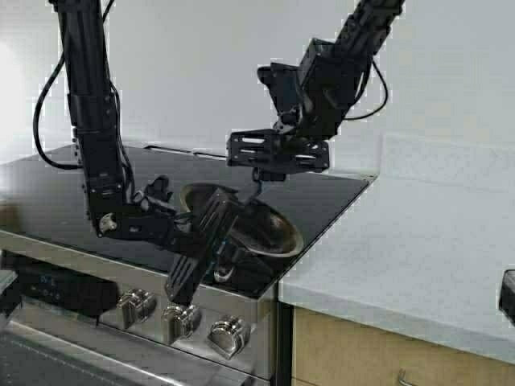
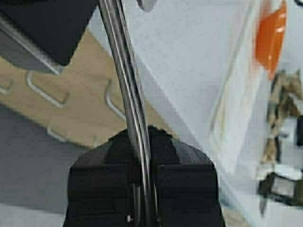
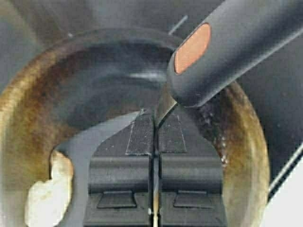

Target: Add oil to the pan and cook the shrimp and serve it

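Shrimp (image 3: 47, 189) sits low on the pan's inner wall in your right wrist view, a pale cream lump touching a flat grey spatula blade (image 3: 102, 135) that reaches across the dark, browned inside of the pan (image 3: 28, 118).

Nearest you in the high view, three steel knobs (image 1: 179, 320) line the stove's front panel, at about 7 o'clock from the pan (image 1: 278, 229). Just above them your left gripper (image 1: 211, 241) reaches in from 9 o'clock, and its black fingers are pressed together on the pan's short steel handle (image 2: 128, 85); your left wrist view shows the thin metal strip pinched tightly between the two pads (image 2: 106, 184). You have the pan tilted, its open side turned toward 3 o'clock, over the front corner of the black glass cooktop (image 1: 338, 197).

Above the pan, at about 12 o'clock from it, your right gripper (image 1: 265, 173) hangs from its arm pointing down into the pan. Its fingers (image 3: 142, 135) are squeezed shut on the spatula's thin neck, and the dark spatula handle (image 3: 236, 42) with an orange oval mark runs off toward the edge of that view.

To 3 o'clock of the stove lies a pale countertop (image 1: 402, 249), with wooden cabinet fronts (image 1: 354, 354) beneath it. Farther off, your left wrist view catches an orange bowl (image 2: 271, 35) on the counter, well apart from the pan, with some blurred things beyond it that you cannot make out
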{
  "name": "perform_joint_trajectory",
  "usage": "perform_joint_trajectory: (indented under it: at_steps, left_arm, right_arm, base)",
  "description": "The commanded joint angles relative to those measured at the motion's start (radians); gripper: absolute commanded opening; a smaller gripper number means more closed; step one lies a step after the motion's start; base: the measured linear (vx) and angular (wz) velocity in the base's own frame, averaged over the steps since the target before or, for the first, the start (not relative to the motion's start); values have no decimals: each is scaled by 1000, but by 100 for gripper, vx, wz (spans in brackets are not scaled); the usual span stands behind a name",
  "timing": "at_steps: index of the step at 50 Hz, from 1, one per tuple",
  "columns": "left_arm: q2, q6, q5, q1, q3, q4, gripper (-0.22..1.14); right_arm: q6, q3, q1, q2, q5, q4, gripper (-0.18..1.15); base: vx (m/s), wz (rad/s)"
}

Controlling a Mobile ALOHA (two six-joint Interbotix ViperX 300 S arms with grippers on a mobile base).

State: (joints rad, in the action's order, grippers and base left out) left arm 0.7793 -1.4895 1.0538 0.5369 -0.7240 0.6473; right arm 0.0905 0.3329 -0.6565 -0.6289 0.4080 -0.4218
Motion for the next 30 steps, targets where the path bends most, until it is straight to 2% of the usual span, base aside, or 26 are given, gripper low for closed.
perform_joint_trajectory:
  at_steps: [1,30]
  left_arm:
    - [-28,26,23,14,15,8,3]
    - [-25,28,23,15,11,8,3]
  right_arm:
    - [17,-26,2,58,-15,3,8]
    - [51,-54,32,91,-60,9,8]
  base:
    - [0,0]
    - [0,0]
